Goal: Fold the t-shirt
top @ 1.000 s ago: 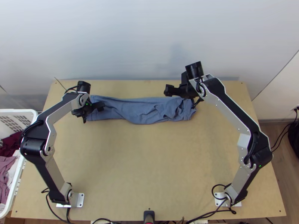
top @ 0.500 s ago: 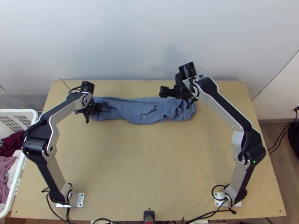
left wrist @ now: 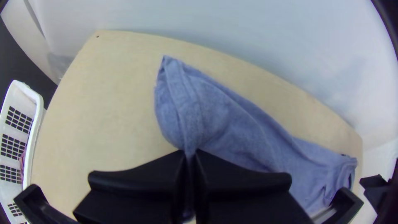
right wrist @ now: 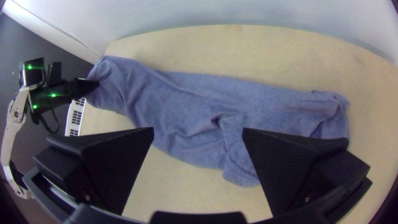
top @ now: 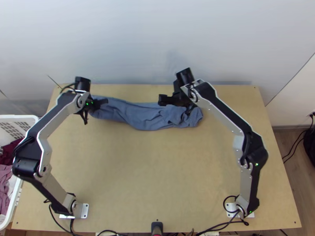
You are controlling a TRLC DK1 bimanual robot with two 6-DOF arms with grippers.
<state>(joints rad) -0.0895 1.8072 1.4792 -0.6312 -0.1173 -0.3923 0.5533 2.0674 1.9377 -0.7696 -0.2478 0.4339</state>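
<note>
Blue cotton-like cloth stretches in a long, narrow strip across the far side of a light wooden table (top: 157, 169), where two robot arms are at work folding a t-shirt (top: 147, 118). The left gripper (left wrist: 190, 152) pinches a ridge of fabric near one end; the right gripper (right wrist: 198, 130), its fingers spread wide, is over the garment and has no grip on it. The likeliest trouble comes from that one-sided hold: a pull by the left arm, with nothing anchoring the other end, could drag the whole strip askew or twist it. The pinch might also have caught just the upper layers — how many cannot be told — and a lift would then peel them from those beneath, opening the fold. Should the right fingers close where they are, they would close on air above the cloth rather than take a clean edge. The shirt itself looks soft and rumpled, apparently already folded into a band, with long creases running from the pinched end, a raised seam beside the left fingertips and deeper rucks and a loose flap toward the right arm's side.
</note>
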